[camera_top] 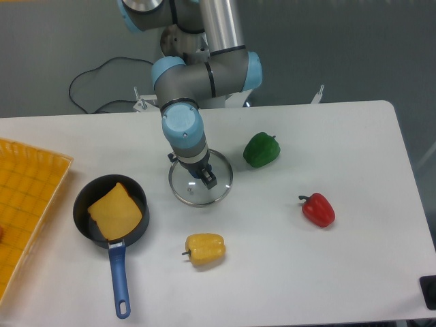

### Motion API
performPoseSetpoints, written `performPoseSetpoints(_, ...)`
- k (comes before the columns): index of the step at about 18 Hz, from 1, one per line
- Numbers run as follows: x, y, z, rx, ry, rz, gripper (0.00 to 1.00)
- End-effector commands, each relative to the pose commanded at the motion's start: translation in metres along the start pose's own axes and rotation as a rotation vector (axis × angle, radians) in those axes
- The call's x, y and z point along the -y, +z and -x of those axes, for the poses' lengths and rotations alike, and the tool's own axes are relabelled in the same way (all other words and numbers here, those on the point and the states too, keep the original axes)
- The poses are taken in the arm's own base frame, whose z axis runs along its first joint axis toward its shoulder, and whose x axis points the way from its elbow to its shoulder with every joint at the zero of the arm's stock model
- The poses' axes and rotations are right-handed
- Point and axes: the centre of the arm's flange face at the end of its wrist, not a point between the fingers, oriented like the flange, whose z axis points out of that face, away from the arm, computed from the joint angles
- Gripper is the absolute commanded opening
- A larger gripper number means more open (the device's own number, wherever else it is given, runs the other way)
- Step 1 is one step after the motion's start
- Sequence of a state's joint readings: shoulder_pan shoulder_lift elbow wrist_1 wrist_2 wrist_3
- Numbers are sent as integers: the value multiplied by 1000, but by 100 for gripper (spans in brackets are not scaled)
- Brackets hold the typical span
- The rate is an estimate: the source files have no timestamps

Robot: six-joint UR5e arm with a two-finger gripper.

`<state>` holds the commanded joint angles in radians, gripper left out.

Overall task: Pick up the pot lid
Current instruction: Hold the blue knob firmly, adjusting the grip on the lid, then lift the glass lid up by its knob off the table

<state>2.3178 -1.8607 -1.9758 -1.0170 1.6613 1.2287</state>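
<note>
A round glass pot lid (201, 188) with a metal rim lies flat on the white table, near the middle. My gripper (202, 178) hangs straight down over the lid's centre, where the knob sits. The dark fingers (208, 178) reach down to the knob area, and the wrist hides most of it. From this angle I cannot make out whether the fingers are closed on the knob or stand apart from it.
A black pan (111, 210) with a blue handle holds a yellow slice, left of the lid. A green pepper (261, 150) sits right of the lid, a red pepper (318, 210) further right, a yellow pepper (205, 249) in front. A yellow tray (27, 197) lies at the left edge.
</note>
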Motion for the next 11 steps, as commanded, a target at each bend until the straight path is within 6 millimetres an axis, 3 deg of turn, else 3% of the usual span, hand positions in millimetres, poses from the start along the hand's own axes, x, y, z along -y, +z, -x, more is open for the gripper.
performPoseSetpoints(5,0,-3,2,5,4,0,53)
performPoseSetpoints(11,1,-14,9,19,3,-5,49)
